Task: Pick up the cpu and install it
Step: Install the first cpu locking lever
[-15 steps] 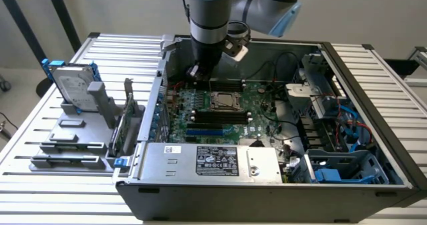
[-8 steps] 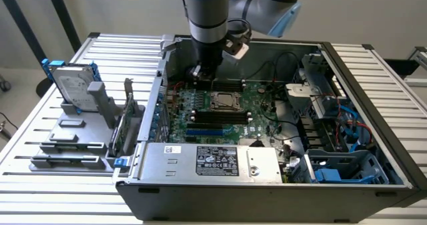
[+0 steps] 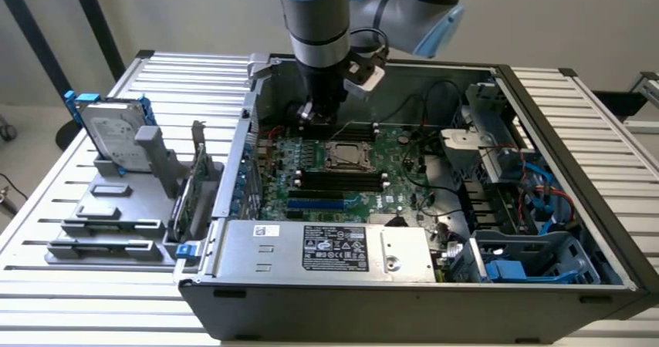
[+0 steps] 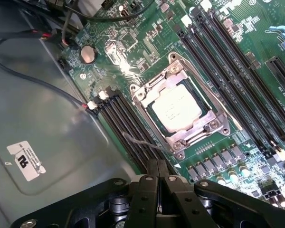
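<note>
Your tool point(image 4: 157, 165) pinched shut and empty, poised over the black memory slots point(image 4: 128, 126), just beside the socket frame point(image 4: 180, 142), cpu point(image 4: 176, 109) lying flat inside that frame, on the motherboard point(image 4: 133, 38)

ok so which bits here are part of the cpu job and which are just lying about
Part of the job:
cpu, sitting inside the socket frame on the green board
fingers, shut and empty, near the socket frame

Just lying about:
hard drive, standing in the grey rack outside the case
power supply
memory slots
white sticker
</note>
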